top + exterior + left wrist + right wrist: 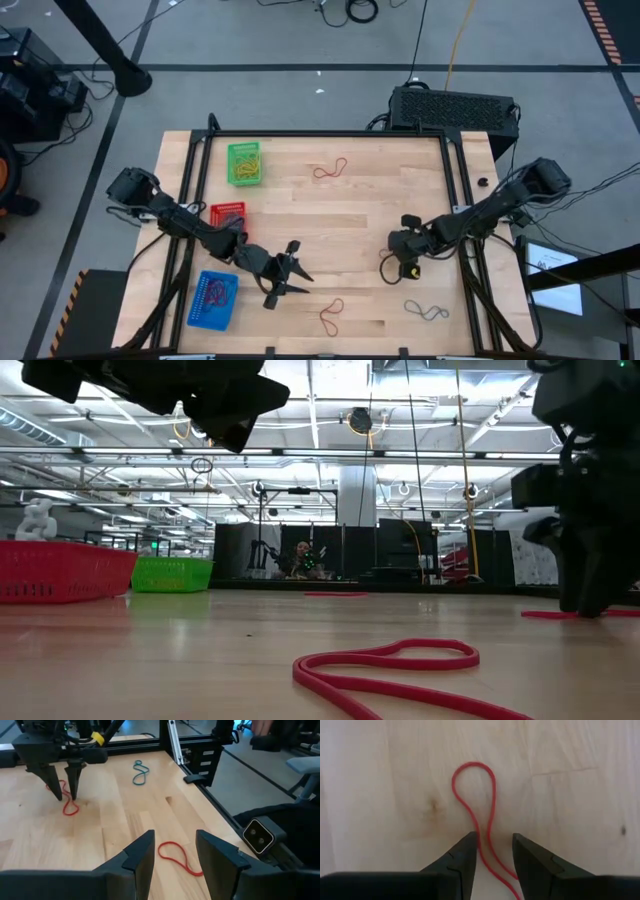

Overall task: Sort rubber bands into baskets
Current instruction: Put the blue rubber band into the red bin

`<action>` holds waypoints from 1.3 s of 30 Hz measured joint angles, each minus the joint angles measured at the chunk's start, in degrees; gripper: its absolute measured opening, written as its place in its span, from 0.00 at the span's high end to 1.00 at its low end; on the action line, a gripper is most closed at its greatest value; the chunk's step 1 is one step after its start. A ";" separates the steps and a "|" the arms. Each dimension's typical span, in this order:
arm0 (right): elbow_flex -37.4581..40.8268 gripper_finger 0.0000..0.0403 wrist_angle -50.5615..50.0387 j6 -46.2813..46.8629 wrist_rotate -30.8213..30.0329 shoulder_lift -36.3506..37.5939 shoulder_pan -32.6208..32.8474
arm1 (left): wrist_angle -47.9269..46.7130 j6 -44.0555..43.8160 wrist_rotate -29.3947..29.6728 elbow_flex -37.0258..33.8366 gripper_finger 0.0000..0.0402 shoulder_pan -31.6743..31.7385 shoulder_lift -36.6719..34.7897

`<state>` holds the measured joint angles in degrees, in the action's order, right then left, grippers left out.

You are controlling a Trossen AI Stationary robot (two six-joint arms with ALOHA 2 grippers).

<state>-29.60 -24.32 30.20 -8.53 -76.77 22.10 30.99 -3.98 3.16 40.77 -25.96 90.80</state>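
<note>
My right gripper [492,842] points down at the table right of centre, open. Its fingers straddle the two strands of a red rubber band [479,795] lying flat on the wood. My left gripper [174,845] hovers open near the front, left of centre, above the table. Another red band [177,857] lies just ahead of it. A third red band [330,170] lies far of centre, and a blue-grey one [427,310] at the near right. The green basket [244,162], red basket [228,213] and blue basket [212,298] stand along the left, each with bands inside. My right gripper comes from above with one finger [465,852] on either side of the red band's narrow waist [481,837]. The band lies flat on the table. Whether a finger touches a strand, I cannot tell.
A black frame rail [455,190] runs along the table's right side, and another [190,200] along its left. A black box [452,108] stands beyond the far right corner. Bare wood lies between the two grippers.
</note>
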 joint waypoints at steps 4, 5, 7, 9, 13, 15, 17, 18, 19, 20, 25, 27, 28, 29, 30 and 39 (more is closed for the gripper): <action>2.31 0.71 3.08 1.55 1.71 0.19 -0.41 | 0.01 0.06 0.00 0.00 0.62 0.00 0.00; 2.43 0.71 3.11 1.75 1.54 0.16 -0.38 | 0.01 0.10 0.00 0.00 0.62 0.00 0.00; 2.44 0.71 2.92 1.70 1.56 0.36 -0.40 | 0.01 0.34 0.00 0.00 0.62 0.08 0.00; 2.46 0.71 3.01 1.70 0.92 0.72 -0.41 | 0.02 0.34 0.00 0.00 0.62 0.14 0.00; 2.02 0.71 2.22 0.97 0.23 2.26 -0.36 | 0.04 0.09 0.00 0.02 0.62 0.15 0.00; 1.14 0.71 0.88 0.58 0.11 3.46 -0.40 | 0.03 0.01 0.00 0.02 0.62 0.15 0.00; -0.32 0.71 -0.29 0.54 -0.01 5.00 -0.38 | 0.03 0.01 0.00 0.02 0.62 0.14 0.00; -1.01 0.71 -1.27 0.54 -0.05 5.66 -0.38 | 0.03 0.01 0.01 0.02 0.62 0.11 0.00; -1.64 0.71 -2.51 0.63 -0.05 6.22 -0.38 | 0.03 0.02 0.00 0.02 0.63 0.11 0.00; -2.32 0.71 -3.41 0.78 -0.08 6.74 -0.38 | 0.03 0.08 0.00 0.02 0.62 0.11 0.00; -6.09 0.71 -2.83 4.97 1.63 8.82 -0.04 | 0.02 0.23 0.02 0.02 0.63 0.11 0.00; -6.96 0.71 -1.43 7.42 5.78 8.78 0.88 | 0.03 0.25 0.02 0.02 0.63 0.11 0.00; -7.11 0.71 -0.08 8.59 7.99 8.74 1.71 | 0.03 0.25 0.03 0.02 0.62 0.11 0.00; -7.18 0.71 1.41 10.08 9.78 8.52 2.72 | 0.01 0.25 0.06 0.02 0.63 0.11 0.00; -7.22 0.71 2.51 11.68 10.76 8.17 3.97 | 0.01 0.25 0.07 0.02 0.63 0.11 0.00; -7.19 0.71 4.39 32.77 12.68 3.49 17.57 | -0.13 1.15 0.33 0.02 0.63 0.11 0.00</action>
<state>-36.80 -19.92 62.97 4.16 -73.28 39.67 30.86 -2.83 3.49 40.80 -25.85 90.80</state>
